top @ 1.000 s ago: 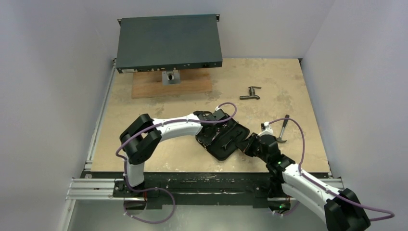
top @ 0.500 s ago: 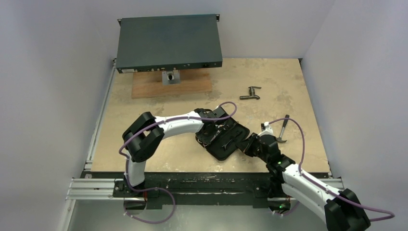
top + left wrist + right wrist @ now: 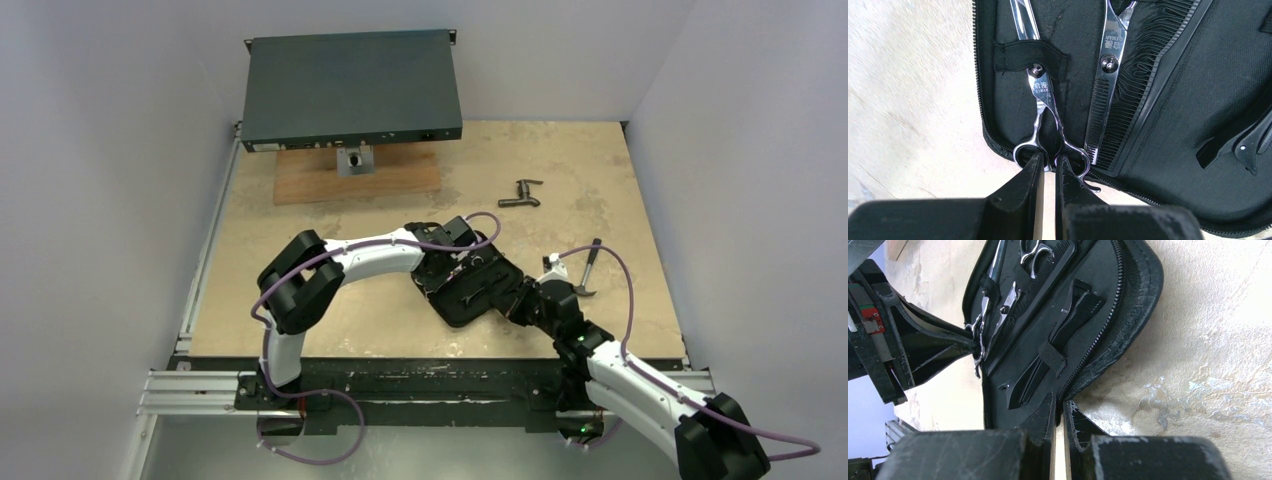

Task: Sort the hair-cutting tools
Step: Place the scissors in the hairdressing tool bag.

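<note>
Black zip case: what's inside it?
In the case: strapped scissors, second scissors lying over a comb, and a clip. Part of the comb's teeth is covered.

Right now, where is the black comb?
In the left wrist view the black comb lies inside the open case, near its middle, partly under the toothed scissors and right of the strapped scissors.

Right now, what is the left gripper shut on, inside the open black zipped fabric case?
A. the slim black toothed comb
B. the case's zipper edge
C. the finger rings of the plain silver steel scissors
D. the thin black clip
C: in the left wrist view the left gripper is shut on the finger rings of the plain silver scissors, whose blades pass under an elastic strap in the case.
</note>
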You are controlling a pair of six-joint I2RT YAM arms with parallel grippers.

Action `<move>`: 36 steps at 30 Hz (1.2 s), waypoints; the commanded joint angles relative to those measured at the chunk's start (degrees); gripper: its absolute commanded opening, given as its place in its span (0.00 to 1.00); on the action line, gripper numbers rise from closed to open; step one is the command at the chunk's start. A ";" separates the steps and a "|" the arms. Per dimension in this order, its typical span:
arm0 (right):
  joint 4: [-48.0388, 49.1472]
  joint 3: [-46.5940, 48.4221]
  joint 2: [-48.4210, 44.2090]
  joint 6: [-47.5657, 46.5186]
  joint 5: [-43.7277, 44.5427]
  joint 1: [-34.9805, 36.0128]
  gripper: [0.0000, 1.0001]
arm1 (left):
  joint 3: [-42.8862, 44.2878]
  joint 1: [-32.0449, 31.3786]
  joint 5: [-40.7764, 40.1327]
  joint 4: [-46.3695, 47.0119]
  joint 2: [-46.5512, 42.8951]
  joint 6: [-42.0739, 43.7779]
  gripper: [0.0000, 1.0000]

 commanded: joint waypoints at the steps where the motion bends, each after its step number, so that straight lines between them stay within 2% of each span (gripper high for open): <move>1: -1.03 1.20 -0.19 -1.76 -3.41 0.55 0.00 | -1.66 1.09 -3.22 11.28 1.99 9.15 0.00; 7: -0.70 1.33 0.50 -2.06 -3.87 0.59 0.00 | -2.11 1.17 -4.27 13.18 3.05 16.00 0.00; 12: -1.35 1.42 -0.44 -2.02 -3.74 0.61 0.00 | -0.96 1.26 -4.40 12.74 4.20 15.78 0.00; 18: -3.15 1.83 -2.15 -1.72 -3.21 0.55 0.01 | -4.69 1.24 -4.94 14.62 2.96 14.51 0.00; 26: -10.47 5.45 -6.10 -2.88 -1.98 0.61 0.38 | -8.58 1.15 -3.67 16.09 0.69 8.49 0.00; 29: -13.06 7.14 -7.77 -2.99 -1.71 0.53 0.47 | -9.21 1.16 -3.24 16.03 0.23 6.70 0.00; 36: -15.55 11.43 -8.23 -3.27 2.02 0.48 0.53 | -10.80 1.04 -3.03 15.30 -1.23 4.01 0.00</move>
